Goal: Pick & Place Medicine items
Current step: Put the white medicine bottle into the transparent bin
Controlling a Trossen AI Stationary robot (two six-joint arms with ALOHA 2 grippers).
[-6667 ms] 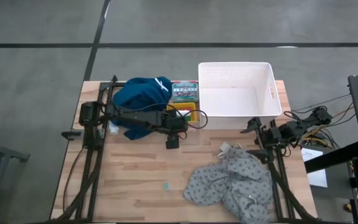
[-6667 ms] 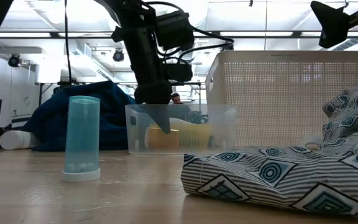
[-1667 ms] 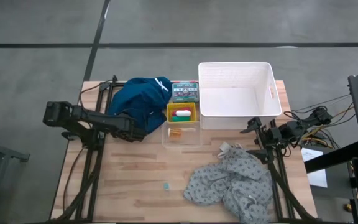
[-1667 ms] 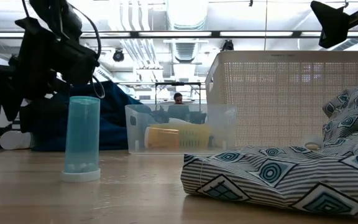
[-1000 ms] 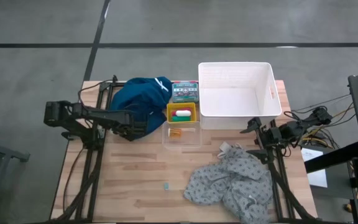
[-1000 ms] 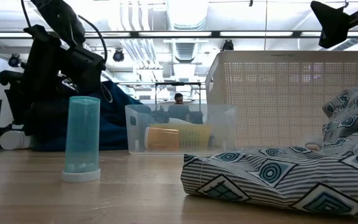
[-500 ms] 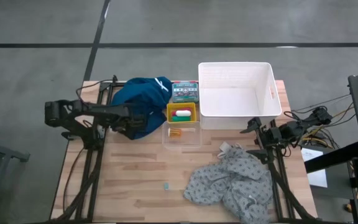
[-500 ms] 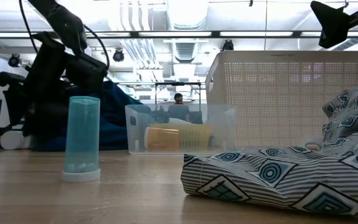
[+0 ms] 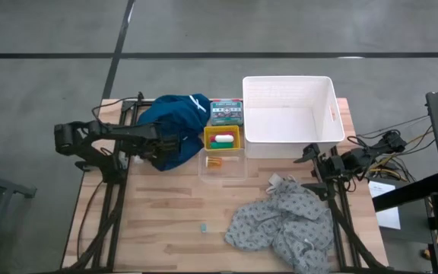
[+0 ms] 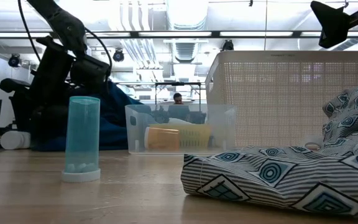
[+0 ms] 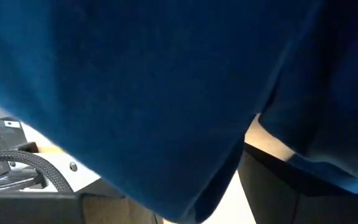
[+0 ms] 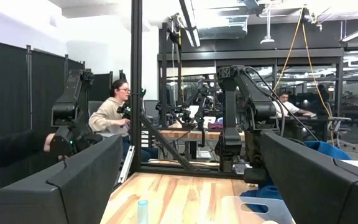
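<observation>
My left gripper (image 9: 170, 144) hangs over the large dark blue cloth (image 9: 172, 122) at the table's far left, and that cloth fills the left wrist view (image 11: 166, 81). A yellow bin (image 9: 223, 140) beside the cloth holds white, green and red tubes. The small orange pack (image 9: 215, 163) lies in a clear tray (image 9: 221, 165). A teal tube (image 10: 82, 138) stands on its cap near the table's near edge (image 9: 202, 227). A white bottle (image 10: 11, 139) lies on its side by the cloth. My right gripper (image 12: 190, 142) waits open at the right edge (image 9: 310, 155).
A big white basket (image 9: 287, 119) stands at the far right, with a green box (image 9: 226, 112) to its left. The grey dotted cloth (image 9: 280, 222) is heaped at the near right. Bare wood lies at the near left (image 9: 158, 221). People sit in the room beyond (image 12: 114, 112).
My left gripper has moved to the left, from beside the yellow bin to over the dark blue cloth. The right arm and all the items have stayed in place.
</observation>
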